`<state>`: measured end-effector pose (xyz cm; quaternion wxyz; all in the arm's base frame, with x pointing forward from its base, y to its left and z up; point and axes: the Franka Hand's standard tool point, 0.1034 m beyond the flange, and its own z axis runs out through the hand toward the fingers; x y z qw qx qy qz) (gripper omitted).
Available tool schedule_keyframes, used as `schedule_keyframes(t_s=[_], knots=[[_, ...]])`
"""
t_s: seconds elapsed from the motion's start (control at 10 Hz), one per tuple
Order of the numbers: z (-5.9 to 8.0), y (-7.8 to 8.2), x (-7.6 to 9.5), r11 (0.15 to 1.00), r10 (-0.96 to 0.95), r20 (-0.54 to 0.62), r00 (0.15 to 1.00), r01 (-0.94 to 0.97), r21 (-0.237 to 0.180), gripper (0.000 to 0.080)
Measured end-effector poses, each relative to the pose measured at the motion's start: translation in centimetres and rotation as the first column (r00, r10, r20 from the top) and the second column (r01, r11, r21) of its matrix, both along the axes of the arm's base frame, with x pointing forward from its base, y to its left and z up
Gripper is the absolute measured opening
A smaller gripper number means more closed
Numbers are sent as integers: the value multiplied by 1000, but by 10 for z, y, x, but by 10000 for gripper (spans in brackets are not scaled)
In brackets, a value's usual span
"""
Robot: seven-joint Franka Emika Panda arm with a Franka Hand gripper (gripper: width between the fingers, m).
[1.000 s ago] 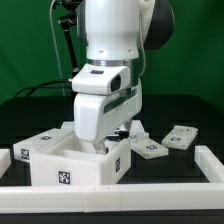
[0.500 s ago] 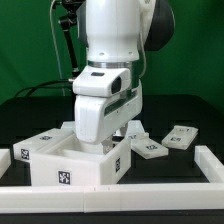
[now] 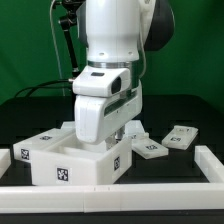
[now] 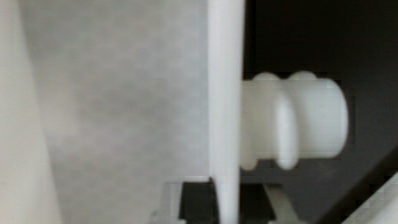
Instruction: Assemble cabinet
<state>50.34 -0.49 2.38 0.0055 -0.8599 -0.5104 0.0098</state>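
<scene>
The robot's two-finger gripper [image 4: 226, 203] is nearly closed, its fingers pinching a thin wall of the boxy white plastic cabinet [image 3: 80, 165].

Exterior view: bright, even light from overhead. The white arm [image 3: 110, 60] at 12 o'clock is nearly overexposed, with soft grey shading on its underside. The black table [image 3: 195, 112] at 3 o'clock swallows detail. The cabinet [image 3: 85, 160] at 7 o'clock is sharp enough to read its tag [image 3: 64, 174]. Wrist view: the close white panel [image 4: 107, 110] is blurred and grainy, and the ribbed peg [image 4: 299, 115] shows soft edges against darkness.
</scene>
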Motion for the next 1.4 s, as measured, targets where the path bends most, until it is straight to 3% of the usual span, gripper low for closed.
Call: schedule_keyframes(t_s=[0.4,0.8,1.2,1.4], knots=[[0,0,0,1000,25,-3,1000,-25,-2,34],[6,2,3,969,247,-52,968,-247,2,34],[6,2,3,970,243,-50,969,-243,2,34],[2,13,7,946,323,-18,946,-323,8,34]])
